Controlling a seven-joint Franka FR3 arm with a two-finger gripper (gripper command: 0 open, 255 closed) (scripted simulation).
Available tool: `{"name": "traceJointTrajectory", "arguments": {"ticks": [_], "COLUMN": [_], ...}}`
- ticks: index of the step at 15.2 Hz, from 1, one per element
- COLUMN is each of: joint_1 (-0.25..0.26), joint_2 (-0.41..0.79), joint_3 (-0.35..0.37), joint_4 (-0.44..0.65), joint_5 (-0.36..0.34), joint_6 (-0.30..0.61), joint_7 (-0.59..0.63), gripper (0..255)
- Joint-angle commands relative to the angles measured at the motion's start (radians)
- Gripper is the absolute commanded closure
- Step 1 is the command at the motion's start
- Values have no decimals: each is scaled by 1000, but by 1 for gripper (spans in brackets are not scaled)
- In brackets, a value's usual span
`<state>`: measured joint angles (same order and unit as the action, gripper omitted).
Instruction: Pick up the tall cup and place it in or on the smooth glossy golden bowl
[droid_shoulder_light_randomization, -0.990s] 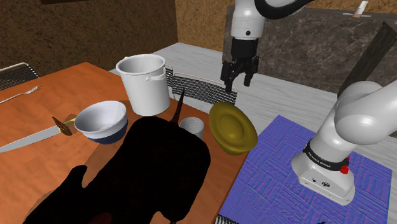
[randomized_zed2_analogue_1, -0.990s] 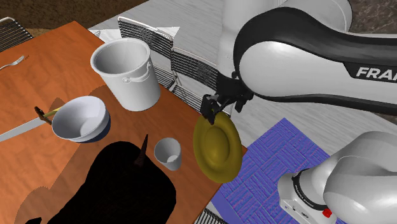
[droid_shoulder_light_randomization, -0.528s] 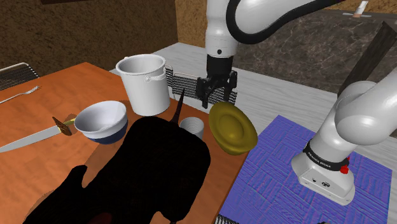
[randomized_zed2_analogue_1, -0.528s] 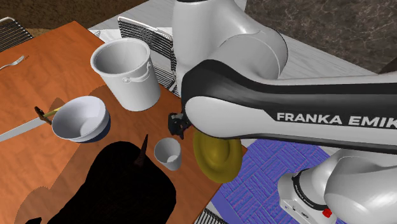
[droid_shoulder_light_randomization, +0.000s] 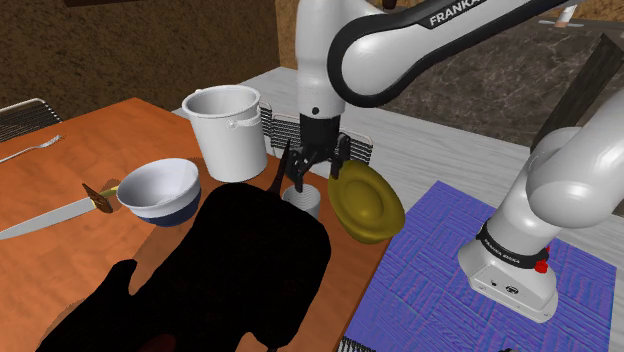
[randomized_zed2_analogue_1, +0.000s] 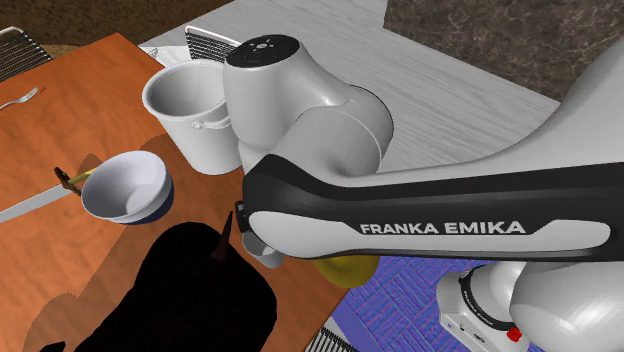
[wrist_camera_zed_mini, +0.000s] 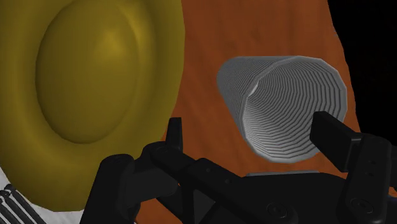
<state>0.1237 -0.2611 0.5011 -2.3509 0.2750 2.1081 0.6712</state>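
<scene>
**Table scene, read from the shoulder view's left.** On the orange-brown table (droid_shoulder_light_randomization: 90, 165) lie a knife (droid_shoulder_light_randomization: 40, 220), a white bowl (droid_shoulder_light_randomization: 160, 188) with a blue base, and a white bucket (droid_shoulder_light_randomization: 228, 130). The grey ribbed cup (droid_shoulder_light_randomization: 308, 205) stands upright near the table edge closest to the stand. Just beside it, at that edge, is the tilted golden bowl (droid_shoulder_light_randomization: 368, 202). The black gripper (droid_shoulder_light_randomization: 316, 178) hangs over the cup, its fingers spread wide, one over the cup's mouth and the other outside the cup, on the golden bowl's side.

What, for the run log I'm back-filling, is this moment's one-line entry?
phase: pre-grasp | black gripper: jaws open, over ribbed grey cup | cup: on orange-brown table, not held | glossy golden bowl: beside cup, empty
</scene>
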Motion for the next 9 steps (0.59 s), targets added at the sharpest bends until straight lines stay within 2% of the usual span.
{"name": "traceJointTrajectory", "arguments": {"ticks": [1, 4, 9], "joint_1": [0, 1, 1], "joint_2": [19, 39, 39], "joint_3": [8, 16, 16], "joint_4": [-14, -33, -33], "joint_5": [-3, -5, -5], "joint_6": [34, 72, 72], "joint_7": [4, 8, 8], "gripper": [0, 0, 0]}}
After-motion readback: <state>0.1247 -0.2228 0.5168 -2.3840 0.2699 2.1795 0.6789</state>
